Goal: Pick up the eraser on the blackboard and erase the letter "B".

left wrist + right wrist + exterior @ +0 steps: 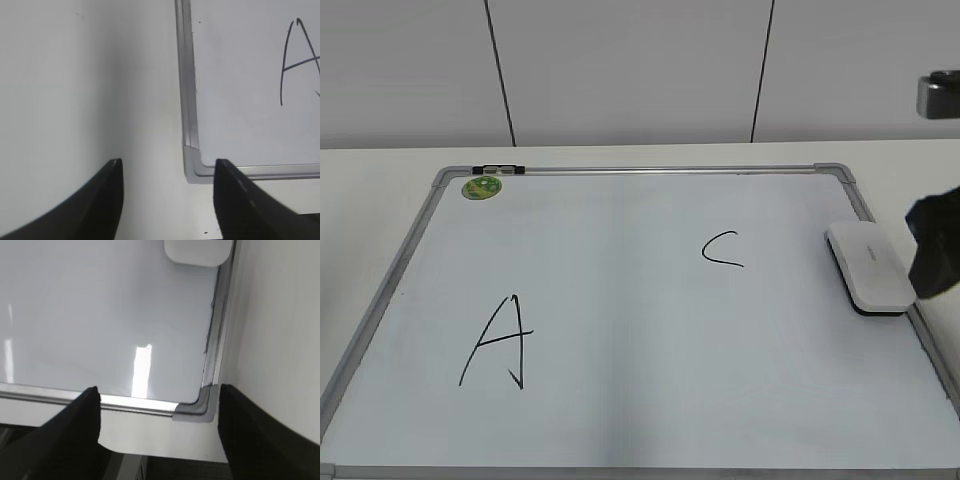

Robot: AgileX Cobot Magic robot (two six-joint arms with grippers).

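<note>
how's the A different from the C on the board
The A is the bigger letter, built of straight slanted strokes with a crossbar; the C is smaller, one open curve. The A sits near the front left of the board; the C lies farther back, right of the middle, nearer the eraser. Both are thin black handwritten marks.

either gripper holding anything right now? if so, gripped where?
Nothing is held. The left gripper and right gripper are both open and empty; the eraser lies on the board by its right edge.
</note>
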